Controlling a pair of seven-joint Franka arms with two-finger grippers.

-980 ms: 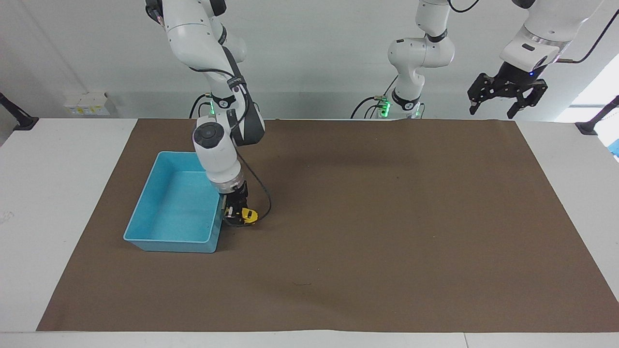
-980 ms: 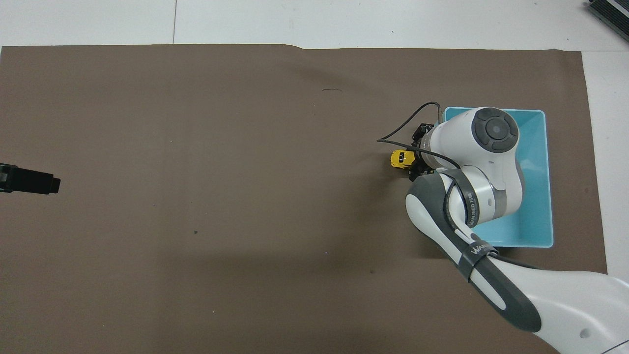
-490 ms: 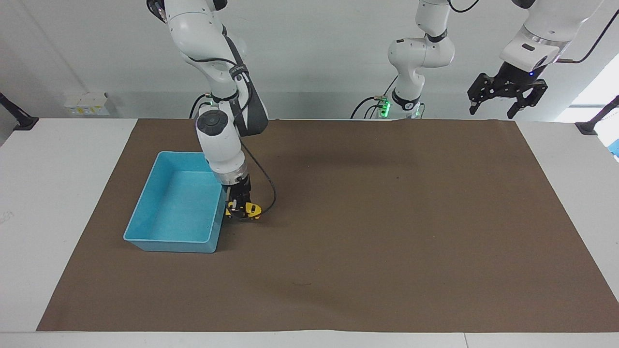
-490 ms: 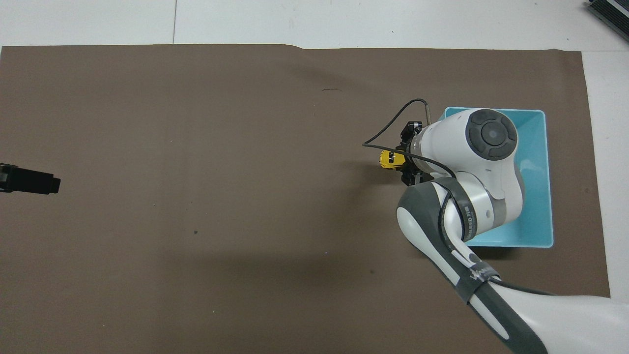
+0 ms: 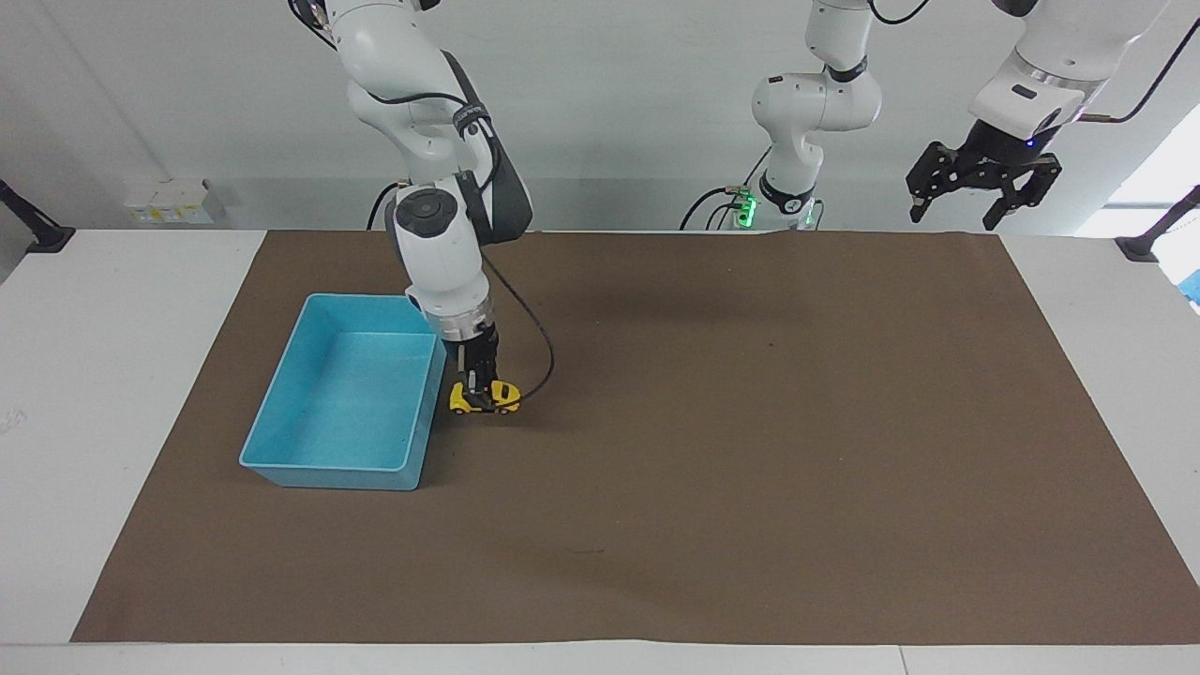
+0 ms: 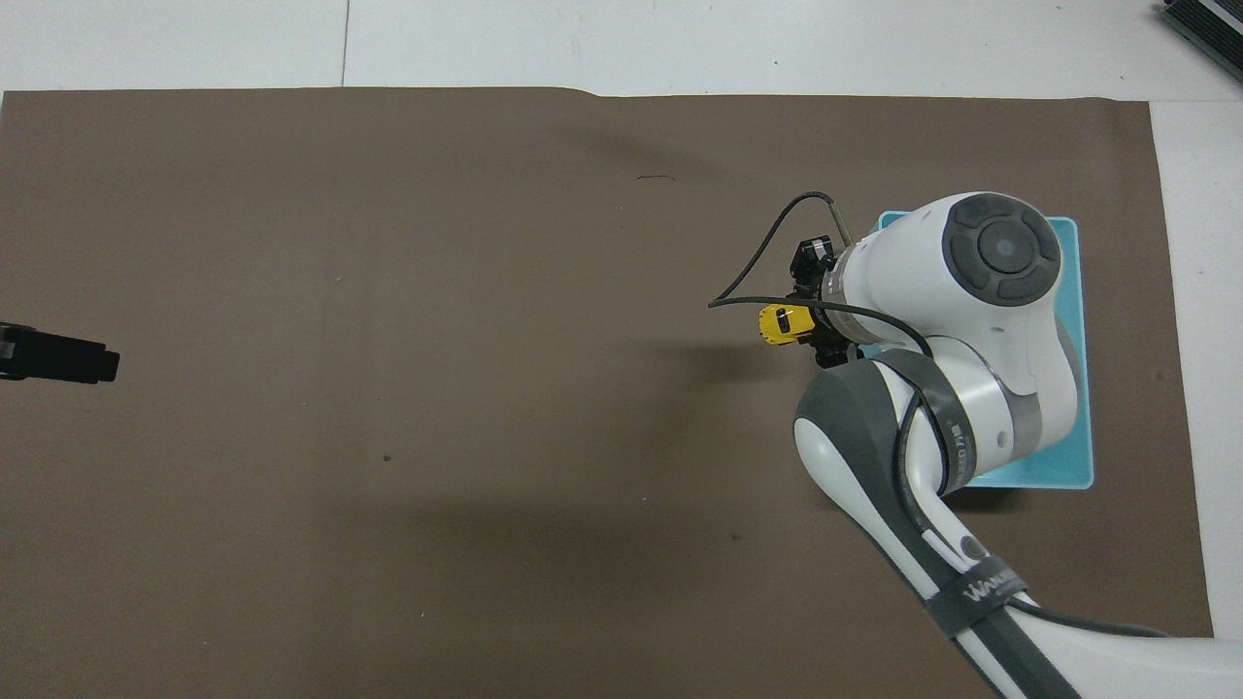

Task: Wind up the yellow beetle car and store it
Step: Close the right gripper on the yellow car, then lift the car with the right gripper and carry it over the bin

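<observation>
Since a second ago the right gripper (image 5: 480, 394) has risen next to the blue bin (image 5: 281, 441), fingers clamped on the yellow beetle car (image 5: 486, 397), which is held up just beside the bin's wall. Left gripper (image 5: 982, 187) waits up high at its own end of the table (image 5: 122, 375), fingers spread open. Right arm's strap has lettering, can't read it fully.

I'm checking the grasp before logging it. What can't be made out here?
- Overhead view: the right claw and part of the yellow beetle car are covered by the arm's wrist.
- Overhead view: much of the blue bin lies under the arm.
- Facing view: how far the car's wheels are off the mat is hard to tell.
</observation>
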